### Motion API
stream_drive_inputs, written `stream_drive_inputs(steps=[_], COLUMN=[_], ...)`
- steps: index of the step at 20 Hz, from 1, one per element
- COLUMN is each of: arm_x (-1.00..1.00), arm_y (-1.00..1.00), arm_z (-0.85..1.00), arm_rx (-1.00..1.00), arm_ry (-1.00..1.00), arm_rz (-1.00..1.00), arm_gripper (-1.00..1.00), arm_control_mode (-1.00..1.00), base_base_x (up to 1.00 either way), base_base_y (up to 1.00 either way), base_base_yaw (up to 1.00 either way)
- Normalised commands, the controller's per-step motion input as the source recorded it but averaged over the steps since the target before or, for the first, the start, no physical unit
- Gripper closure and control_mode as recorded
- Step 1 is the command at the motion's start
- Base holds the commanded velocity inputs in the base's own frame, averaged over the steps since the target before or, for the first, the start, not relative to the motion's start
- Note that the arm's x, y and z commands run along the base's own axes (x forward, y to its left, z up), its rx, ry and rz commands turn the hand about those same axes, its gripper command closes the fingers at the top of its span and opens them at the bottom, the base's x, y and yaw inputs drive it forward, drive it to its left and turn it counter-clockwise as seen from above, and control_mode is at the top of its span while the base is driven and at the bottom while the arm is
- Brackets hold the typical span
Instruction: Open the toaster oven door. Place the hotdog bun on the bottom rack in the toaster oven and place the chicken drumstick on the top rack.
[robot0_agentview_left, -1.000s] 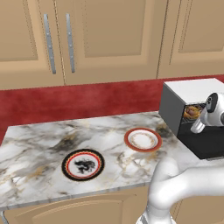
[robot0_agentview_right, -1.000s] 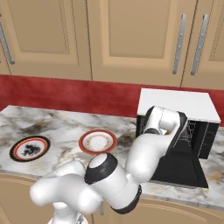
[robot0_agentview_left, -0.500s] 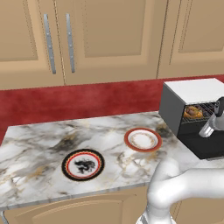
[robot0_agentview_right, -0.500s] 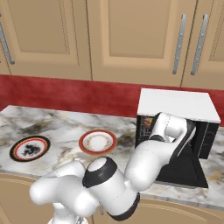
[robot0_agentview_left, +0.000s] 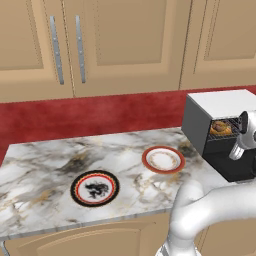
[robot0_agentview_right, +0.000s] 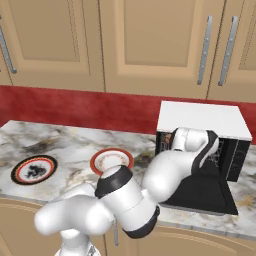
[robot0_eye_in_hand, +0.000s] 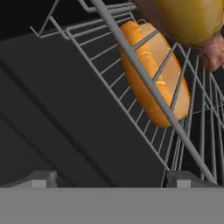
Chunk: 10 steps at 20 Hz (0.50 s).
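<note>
The toaster oven stands on the counter's right with its door folded down flat. My arm reaches into its mouth, and my gripper is open with nothing between its fingertips. Close ahead in the hand view, the hotdog bun lies under the wires of the top rack, on the level below. The chicken drumstick rests on top of those wires at the upper right. From the left base view, my hand hangs before the oven opening, with browned food on a rack inside.
A red-rimmed white plate and a black-and-red plate sit on the marble counter left of the oven. Wooden cabinets hang above a red backsplash. The lowered door juts toward the counter's front edge.
My hand has sunk a little and shifted slightly right at the oven mouth. The jaws have stayed open; bun, drumstick and plates lie where they were.
</note>
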Motion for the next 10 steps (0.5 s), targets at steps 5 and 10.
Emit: stream_drive_inputs(steps=[5,10], arm_x=[0.33,0.41], arm_y=[-0.21,-0.14], arm_z=[0.47,0.58], arm_rx=[0.2,0.23], arm_ry=[0.31,0.23], arm_rz=[0.0,0.0], arm_gripper=[-1.0,-1.0], arm_control_mode=[-1.0,-1.0], base_base_x=[0.0,0.0], base_base_y=[0.0,0.0], base_base_yaw=[0.0,0.0])
